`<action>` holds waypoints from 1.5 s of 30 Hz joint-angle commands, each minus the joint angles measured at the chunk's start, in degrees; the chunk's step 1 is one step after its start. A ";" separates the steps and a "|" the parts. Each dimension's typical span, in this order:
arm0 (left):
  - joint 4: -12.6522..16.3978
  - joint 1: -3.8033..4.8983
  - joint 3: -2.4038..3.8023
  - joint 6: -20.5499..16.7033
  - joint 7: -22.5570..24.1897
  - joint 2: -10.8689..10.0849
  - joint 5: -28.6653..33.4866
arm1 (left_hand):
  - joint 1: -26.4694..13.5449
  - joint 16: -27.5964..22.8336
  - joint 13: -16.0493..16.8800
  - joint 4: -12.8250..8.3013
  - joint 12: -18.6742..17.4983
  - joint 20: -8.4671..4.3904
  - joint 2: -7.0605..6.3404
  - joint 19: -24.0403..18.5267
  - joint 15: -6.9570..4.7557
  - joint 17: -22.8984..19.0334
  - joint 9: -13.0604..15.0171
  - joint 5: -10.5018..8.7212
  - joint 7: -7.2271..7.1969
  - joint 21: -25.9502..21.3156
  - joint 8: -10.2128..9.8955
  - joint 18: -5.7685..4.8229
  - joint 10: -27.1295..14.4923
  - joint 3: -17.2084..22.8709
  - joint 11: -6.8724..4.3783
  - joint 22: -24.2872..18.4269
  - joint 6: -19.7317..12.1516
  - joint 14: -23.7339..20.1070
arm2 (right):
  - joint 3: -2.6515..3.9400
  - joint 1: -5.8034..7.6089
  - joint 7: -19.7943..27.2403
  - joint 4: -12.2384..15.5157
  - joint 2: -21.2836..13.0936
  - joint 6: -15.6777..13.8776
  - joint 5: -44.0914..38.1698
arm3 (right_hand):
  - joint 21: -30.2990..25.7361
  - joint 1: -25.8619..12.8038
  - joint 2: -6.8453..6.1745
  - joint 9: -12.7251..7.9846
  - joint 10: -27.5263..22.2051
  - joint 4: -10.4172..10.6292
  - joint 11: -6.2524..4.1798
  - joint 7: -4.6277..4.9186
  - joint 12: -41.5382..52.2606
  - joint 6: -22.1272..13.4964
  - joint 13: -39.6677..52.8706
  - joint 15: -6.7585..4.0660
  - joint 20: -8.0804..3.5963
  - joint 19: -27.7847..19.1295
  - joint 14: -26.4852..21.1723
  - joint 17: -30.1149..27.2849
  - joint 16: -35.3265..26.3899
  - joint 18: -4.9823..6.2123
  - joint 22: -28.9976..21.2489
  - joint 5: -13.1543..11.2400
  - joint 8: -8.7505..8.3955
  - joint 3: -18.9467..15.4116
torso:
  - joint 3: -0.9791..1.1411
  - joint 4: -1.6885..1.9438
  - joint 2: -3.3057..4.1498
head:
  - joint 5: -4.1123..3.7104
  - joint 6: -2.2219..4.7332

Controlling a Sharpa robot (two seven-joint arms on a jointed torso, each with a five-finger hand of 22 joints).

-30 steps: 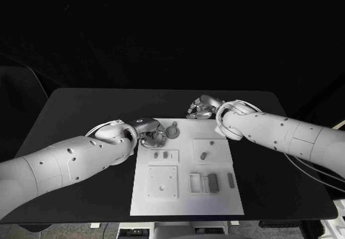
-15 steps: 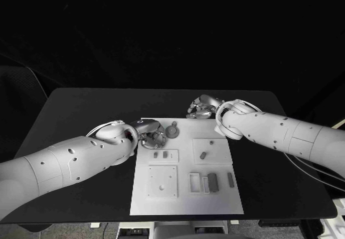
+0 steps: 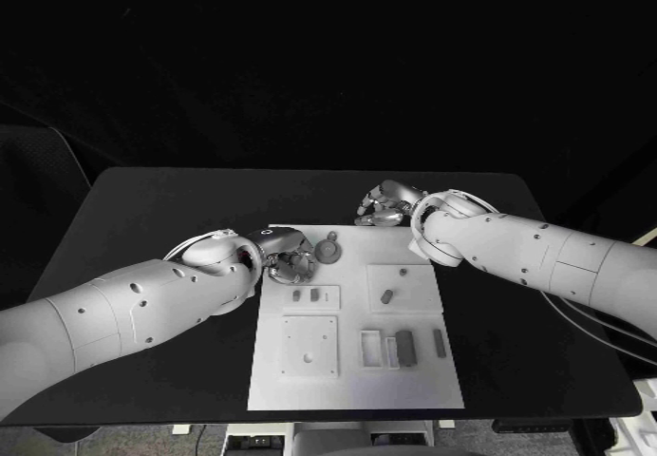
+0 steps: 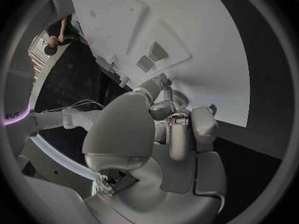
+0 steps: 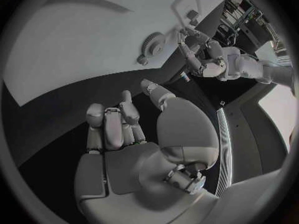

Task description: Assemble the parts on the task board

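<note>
Since a second ago the left hand (image 3: 287, 256) has edged slightly toward the gear-shaped part (image 3: 328, 250) at the far end of the task board (image 3: 353, 380), while the right hand (image 3: 386, 205) has stayed put just past the board's far right corner. The left hand hovers low over the board's far left area with its fingers curled in close together and nothing visibly between them; the right hand's fingers are likewise folded in on nothing, over the black table (image 3: 164, 209). Other small parts (image 3: 405, 348) lie in recesses further down the board.
</note>
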 commanded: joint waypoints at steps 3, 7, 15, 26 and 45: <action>-0.27 -0.02 -0.01 0.02 -0.48 0.21 -0.18 | -0.27 0.09 0.03 0.08 0.13 -0.28 0.15 0.24 -0.23 6.19 0.02 0.22 3.46 8.09 0.23 2.42 0.08 0.42 -0.31 0.07 3.54 9.21 | 0.02 0.00 0.18 0.06 0.02 0.68 -0.03 | 1.34 -0.23 0.35 -0.07 0.00 0.05 -0.52 0.49 0.29 0.23 -0.06 -0.34 -0.21 0.30 0.23 0.08 0.30 1.15 -0.07 0.14 0.13 0.29 | -0.01 -0.01 0.01 | -0.01 0.04; -0.56 -0.02 0.00 0.07 -0.54 0.27 -0.25 | -0.27 0.11 0.03 0.08 0.13 -0.28 0.17 0.24 -0.23 6.22 0.01 0.22 3.46 8.09 0.22 2.42 0.08 0.43 -0.31 0.08 3.52 9.22 | 0.02 0.00 0.19 0.05 0.01 0.66 -0.03 | 1.35 -0.23 0.35 -0.08 0.00 0.05 -0.52 0.49 0.29 0.23 -0.06 -0.34 -0.21 0.31 0.22 0.05 0.29 1.15 -0.07 0.14 0.13 0.29 | 0.01 -0.01 0.01 | -0.03 0.03; -0.66 -0.02 -0.01 0.79 -0.49 0.36 -0.25 | -0.28 0.18 0.03 0.09 0.12 -0.28 0.19 0.23 -0.23 6.34 0.00 0.23 3.46 8.08 0.19 2.42 0.07 0.47 -0.30 0.09 3.50 9.28 | 0.02 0.00 0.16 0.06 -0.03 0.69 -0.03 | 1.35 -0.24 0.35 -0.08 0.01 0.05 -0.53 0.49 0.30 0.22 -0.06 -0.34 -0.21 0.32 0.19 0.02 0.28 1.15 -0.07 0.14 0.13 0.30 | 0.02 0.00 0.00 | -0.09 -0.03; -0.63 -0.20 -0.18 2.06 -0.02 0.82 -0.23 | -0.30 0.21 0.02 0.09 0.11 -0.27 0.22 0.23 -0.23 6.40 -0.02 0.23 3.45 8.08 0.16 2.42 0.06 0.50 -0.29 0.10 3.48 9.30 | 0.02 0.00 0.18 0.06 -0.01 0.73 -0.03 | 1.36 -0.25 0.36 -0.08 0.02 0.05 -0.53 0.49 0.30 0.22 -0.07 -0.34 -0.21 0.33 0.20 0.01 0.29 1.16 -0.08 0.14 0.13 0.30 | 0.02 -0.02 0.01 | -0.14 -0.10; -1.04 -0.20 -0.21 3.43 -0.89 0.66 -0.27 | -0.68 0.11 -0.02 -0.18 0.02 -0.22 -0.76 0.10 -0.20 6.31 -0.23 0.12 3.16 8.05 -0.33 2.42 -0.10 0.22 -0.17 0.29 2.94 9.11 | 0.02 0.00 0.11 0.08 -0.15 0.75 -0.03 | 1.37 -0.26 0.36 -0.08 0.02 0.05 -0.54 0.49 0.31 0.22 -0.07 -0.35 -0.21 0.34 0.14 -0.07 0.27 1.16 -0.08 0.14 0.13 0.30 | 0.00 0.04 -0.01 | -0.29 -0.28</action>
